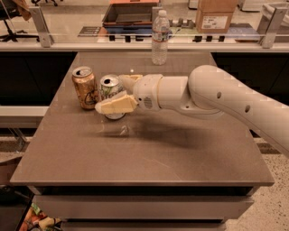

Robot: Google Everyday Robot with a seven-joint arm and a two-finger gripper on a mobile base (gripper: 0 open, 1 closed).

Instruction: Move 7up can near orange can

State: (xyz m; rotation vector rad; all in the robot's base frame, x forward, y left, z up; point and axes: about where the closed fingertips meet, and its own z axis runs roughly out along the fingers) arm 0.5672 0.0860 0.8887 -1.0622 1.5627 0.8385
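The 7up can (109,86), white and green with a silver top, stands upright on the brown table (149,149) at the back left. The golden-orange can (85,87) stands upright just left of it, a small gap apart. My gripper (109,93) reaches in from the right and its two cream fingers sit on either side of the 7up can. The near finger (116,104) crosses the can's lower front and the far finger (129,79) lies behind it. The jaws are open around the can, which rests on the table.
A clear plastic water bottle (160,37) stands at the table's back edge. Behind it runs a counter with a glass rail, a dark tray (130,13) and a cardboard box (216,14). My white arm (226,97) stretches over the table's right side.
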